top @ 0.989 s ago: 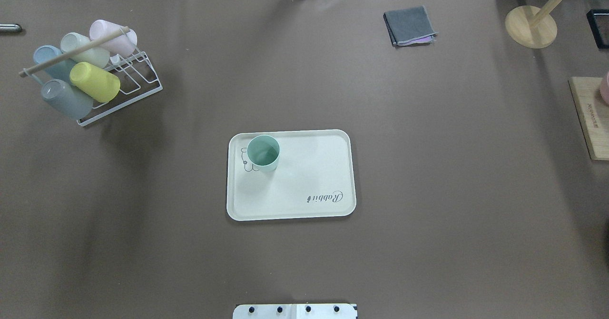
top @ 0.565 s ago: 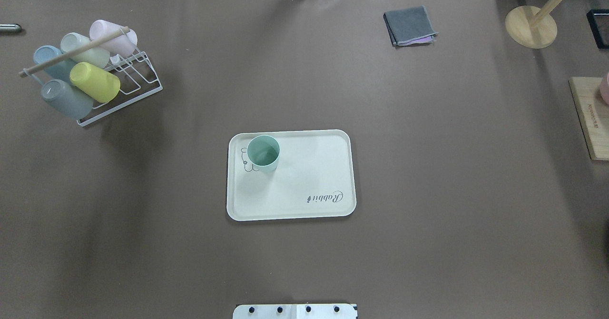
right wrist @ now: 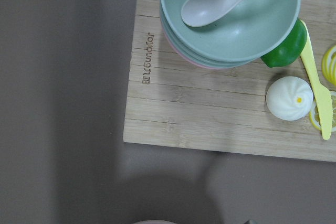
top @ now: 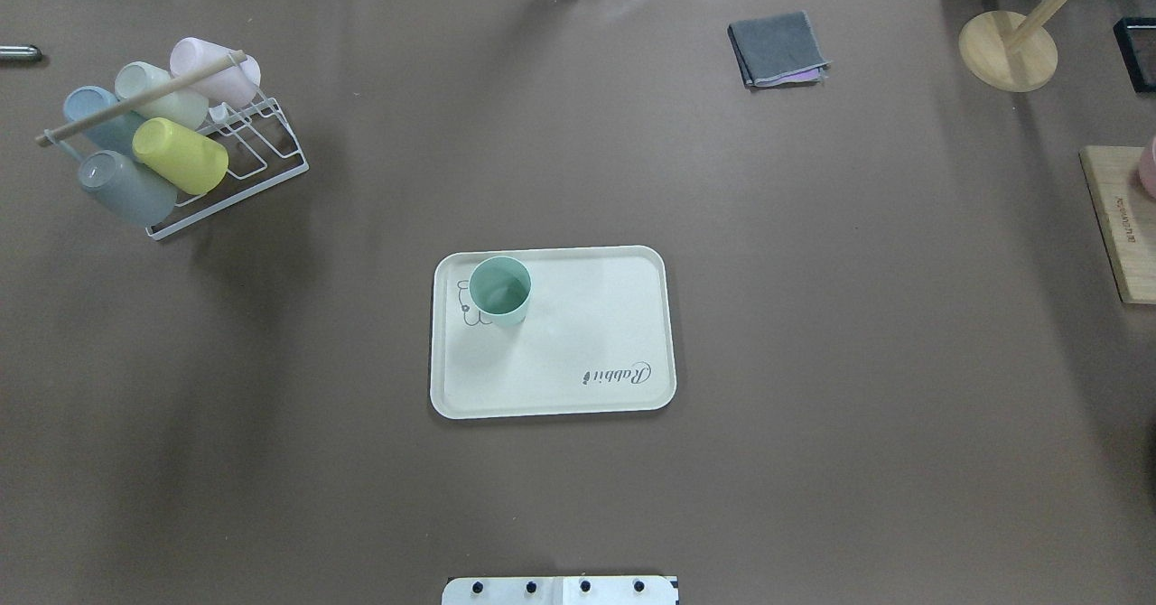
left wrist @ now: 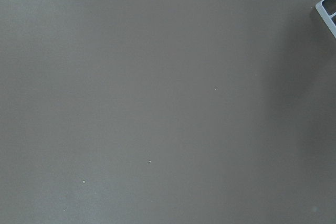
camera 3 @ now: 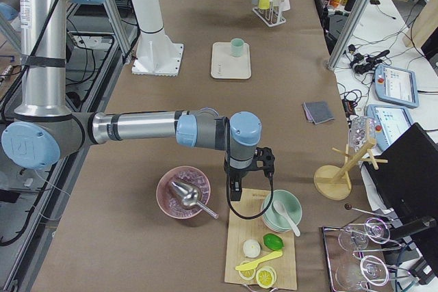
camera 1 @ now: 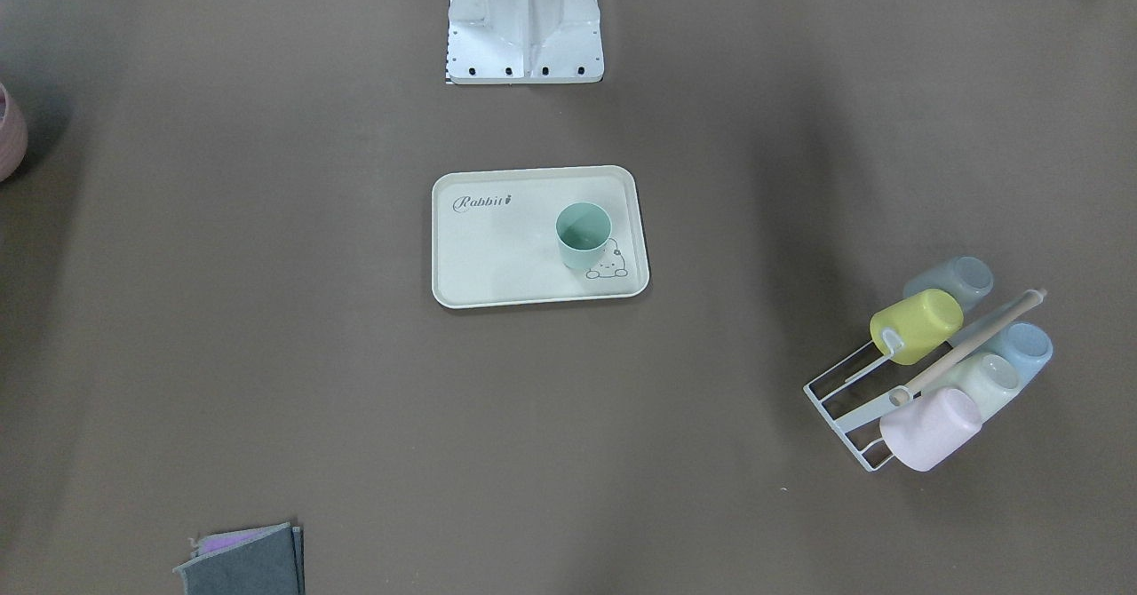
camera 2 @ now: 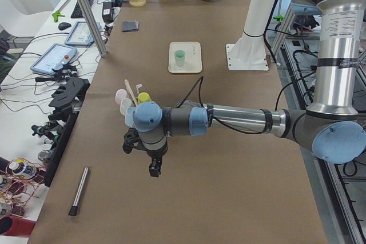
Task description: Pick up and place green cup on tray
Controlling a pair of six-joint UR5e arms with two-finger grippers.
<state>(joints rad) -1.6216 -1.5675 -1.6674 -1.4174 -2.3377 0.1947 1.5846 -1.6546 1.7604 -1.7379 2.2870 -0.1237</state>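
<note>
The green cup point(top: 499, 291) stands upright on the cream tray point(top: 578, 343), at its far left corner by the bunny drawing. Both also show in the front view, cup point(camera 1: 584, 234) and tray point(camera 1: 497, 249). No gripper is near them. My left gripper point(camera 2: 154, 170) hangs over bare table at the left end, beyond the cup rack; I cannot tell if it is open or shut. My right gripper point(camera 3: 233, 193) hangs over the wooden board at the right end; I cannot tell its state either.
A white wire rack point(top: 226, 149) with several pastel cups stands at the far left. A grey cloth point(top: 777, 48) and a wooden stand point(top: 1007, 50) sit far right. A wooden board point(right wrist: 220, 114) holds stacked bowls point(right wrist: 231, 19) and toy food. A pink bowl point(camera 3: 183, 193) is beside it.
</note>
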